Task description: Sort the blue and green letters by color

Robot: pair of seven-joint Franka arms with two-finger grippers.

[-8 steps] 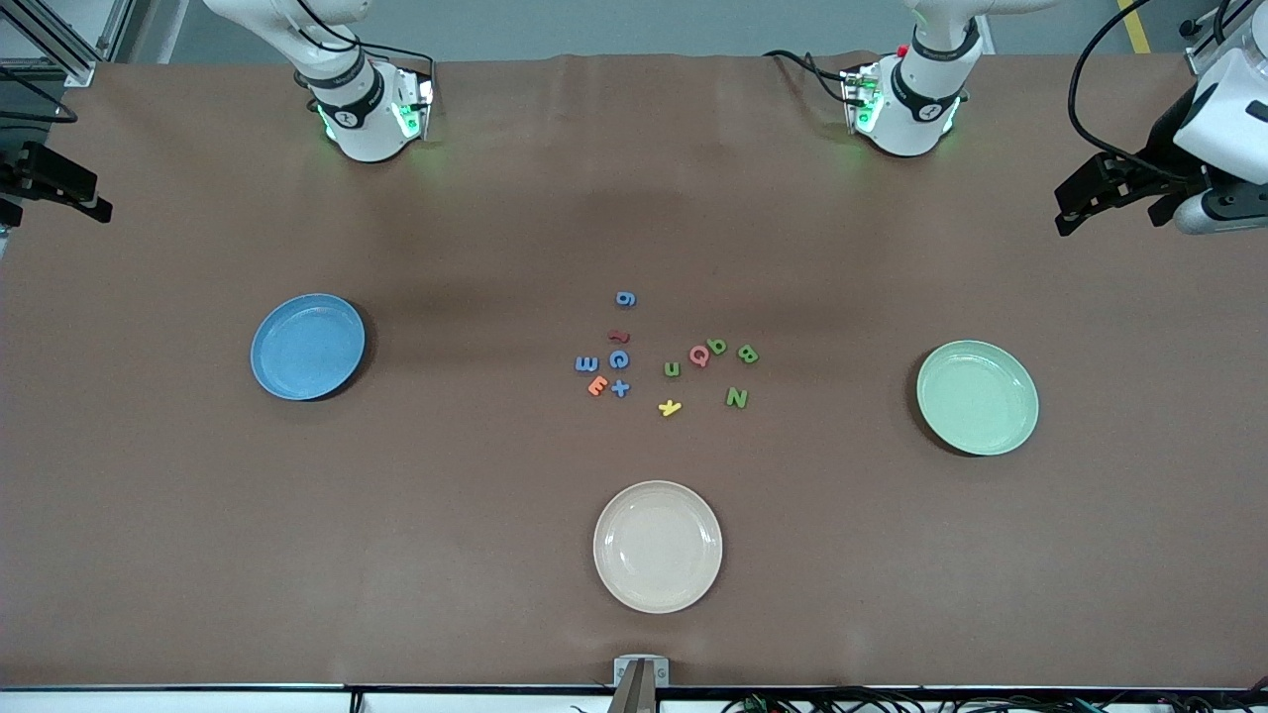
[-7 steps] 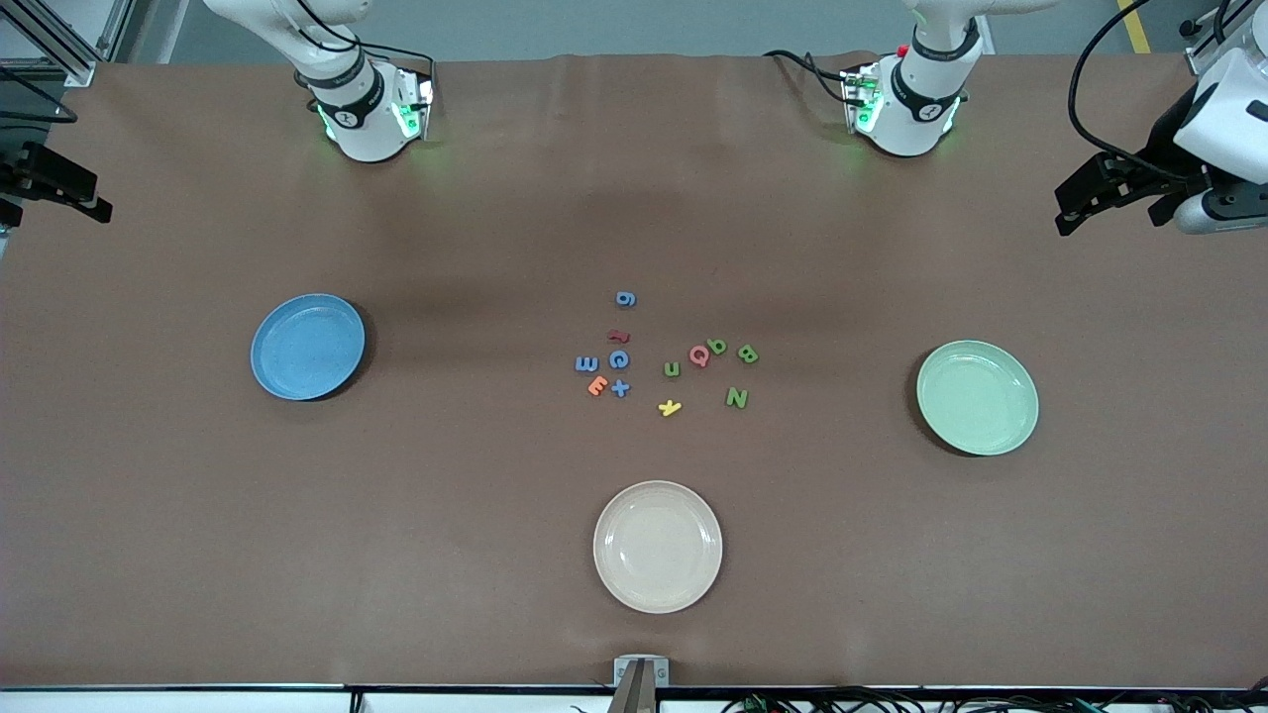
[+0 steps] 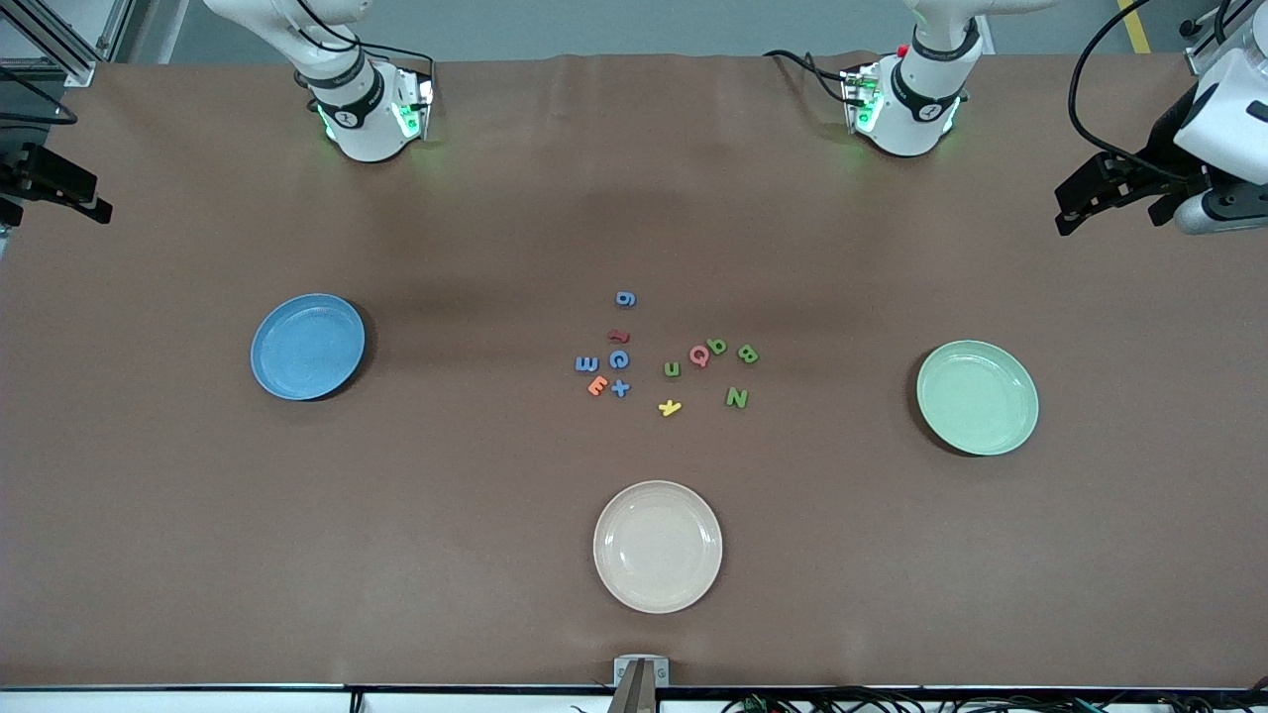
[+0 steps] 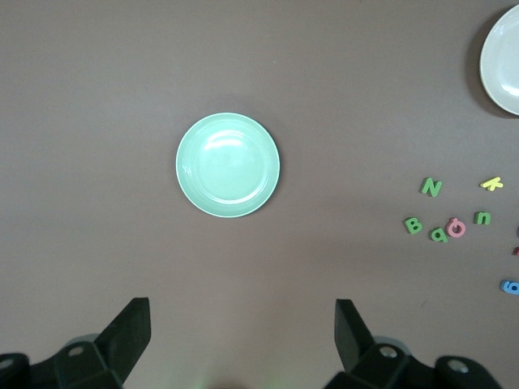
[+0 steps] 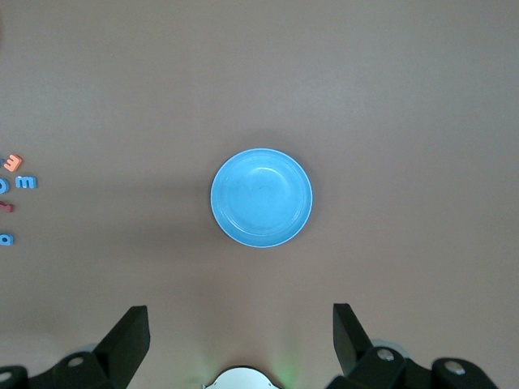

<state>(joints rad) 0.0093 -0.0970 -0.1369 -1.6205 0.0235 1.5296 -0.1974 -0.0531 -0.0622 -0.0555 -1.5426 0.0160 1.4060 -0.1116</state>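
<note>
High over the bare green plate (image 4: pixel 228 164) and blue plate (image 5: pixel 261 197), left gripper (image 4: pixel 242 340) and right gripper (image 5: pixel 239 340) hang wide open.

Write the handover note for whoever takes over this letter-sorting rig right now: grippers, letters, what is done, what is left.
Left gripper: open, empty, high over the green plate.
Right gripper: open, empty, high over the blue plate.
Blue letters and green letters: all in the mid-table cluster, mixed with other colours.
Done: nothing sorted; all three plates are empty.
Left: move four blue and four green letters.
</note>
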